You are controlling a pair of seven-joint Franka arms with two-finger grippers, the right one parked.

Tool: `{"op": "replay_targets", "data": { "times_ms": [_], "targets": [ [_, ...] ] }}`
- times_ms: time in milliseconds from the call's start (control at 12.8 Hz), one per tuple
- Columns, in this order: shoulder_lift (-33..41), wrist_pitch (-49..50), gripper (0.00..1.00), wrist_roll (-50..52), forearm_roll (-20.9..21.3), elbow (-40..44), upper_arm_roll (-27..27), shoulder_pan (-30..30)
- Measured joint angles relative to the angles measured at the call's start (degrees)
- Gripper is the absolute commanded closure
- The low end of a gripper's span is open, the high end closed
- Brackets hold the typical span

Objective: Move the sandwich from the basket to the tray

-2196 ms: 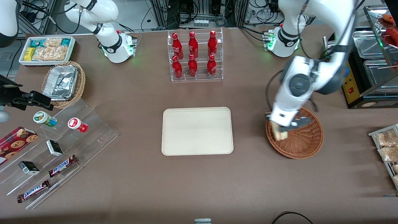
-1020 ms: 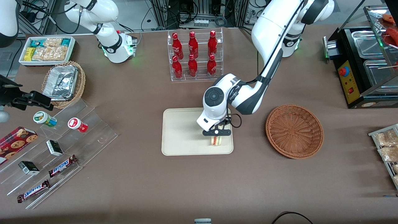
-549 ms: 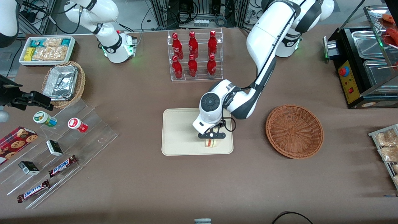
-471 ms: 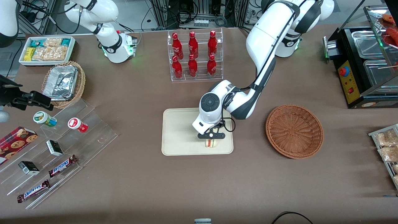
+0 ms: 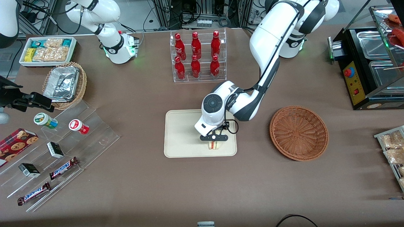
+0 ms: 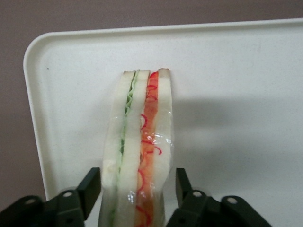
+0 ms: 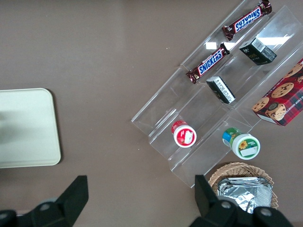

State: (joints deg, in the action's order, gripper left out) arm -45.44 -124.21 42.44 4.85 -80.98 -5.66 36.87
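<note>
The pincer [image 5: 214,143] is down over the tray [image 5: 183,132], near the corner closest to the basket [image 5: 299,132], with the sandwich [image 6: 139,151] standing on edge between its fingers [image 6: 92,189]. The fingers sit just beside the bread on both sides — opening to release it. The basket stands on the counter [image 5: 142,189], toward the working arm's end.

Even overhead light, front view sharp. Soft arm shadow on tray [image 5: 183,132]. Glare on sandwich [image 6: 139,156] wrap in wrist view; gripper [image 6: 138,189] fingers slightly soft, close to lens.
</note>
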Motion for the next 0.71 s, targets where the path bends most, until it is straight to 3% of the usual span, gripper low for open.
{"op": "replay_targets", "data": {
  "times_ms": [706],
  "targets": [
    [7.77, 4.17, 0.0, 0.06, -0.04, 4.06, 1.04, -4.78]
  ]
}}
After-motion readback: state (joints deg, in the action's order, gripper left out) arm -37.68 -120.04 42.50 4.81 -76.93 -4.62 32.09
